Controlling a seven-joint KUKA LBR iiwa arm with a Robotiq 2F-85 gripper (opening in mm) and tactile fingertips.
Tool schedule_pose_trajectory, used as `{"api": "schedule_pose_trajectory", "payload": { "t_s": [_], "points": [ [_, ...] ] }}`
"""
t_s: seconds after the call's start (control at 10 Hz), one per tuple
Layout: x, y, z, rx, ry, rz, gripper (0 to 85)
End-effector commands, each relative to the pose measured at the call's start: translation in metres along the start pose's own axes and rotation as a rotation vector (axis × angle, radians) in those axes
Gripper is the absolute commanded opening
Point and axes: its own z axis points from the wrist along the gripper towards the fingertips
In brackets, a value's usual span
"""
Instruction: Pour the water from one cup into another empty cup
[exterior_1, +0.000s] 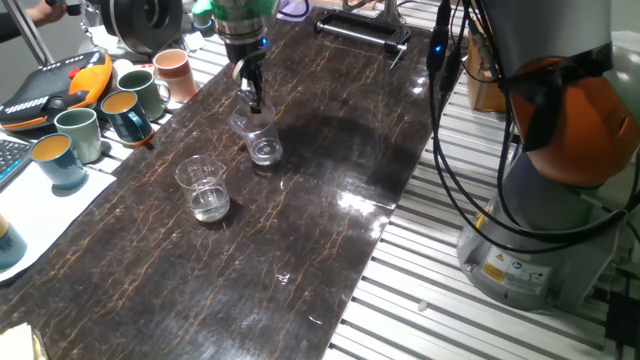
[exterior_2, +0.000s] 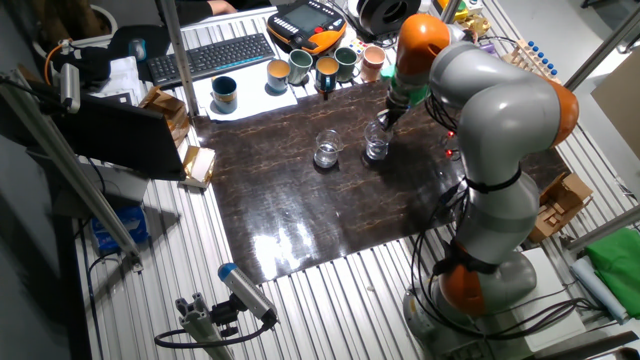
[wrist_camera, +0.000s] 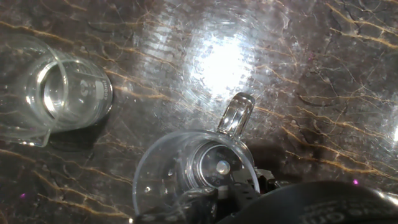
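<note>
The clear glass tumbler (exterior_1: 264, 148) stands on the dark marbled table (exterior_1: 300, 250), left of its middle. My gripper (exterior_1: 253, 103) comes down from above, and its dark fingers pinch the far side of the tumbler's rim. In the hand view the tumbler (wrist_camera: 186, 168) is right below the gripper (wrist_camera: 233, 186), and its thick ringed base shows. I can make out a little water. The thin-walled cup (exterior_1: 203, 190) with water in it stands a short way to the front left, apart from the tumbler. It sits at the left edge of the hand view (wrist_camera: 62, 93). In the other fixed view both the tumbler (exterior_2: 376, 148) and the thin-walled cup (exterior_2: 327, 152) show.
Several coloured ceramic mugs (exterior_1: 140, 92) stand in a row beyond the table's left edge, next to an orange teach pendant (exterior_1: 60, 80). A black bar (exterior_1: 360, 32) lies at the far end. The arm's base (exterior_1: 560, 200) stands to the right. A keyboard (exterior_2: 215, 55) lies behind.
</note>
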Motion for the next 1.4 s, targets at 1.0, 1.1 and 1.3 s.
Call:
{"api": "schedule_pose_trajectory", "payload": {
  "t_s": [1.0,1.1,1.3],
  "points": [
    [0.0,-0.007,-0.009,0.017,0.027,-0.012,24.7],
    [0.0,-0.01,-0.014,0.021,0.03,-0.014,25.3],
    [-0.003,-0.013,-0.028,0.044,0.038,-0.017,26.0]
  ]
}}
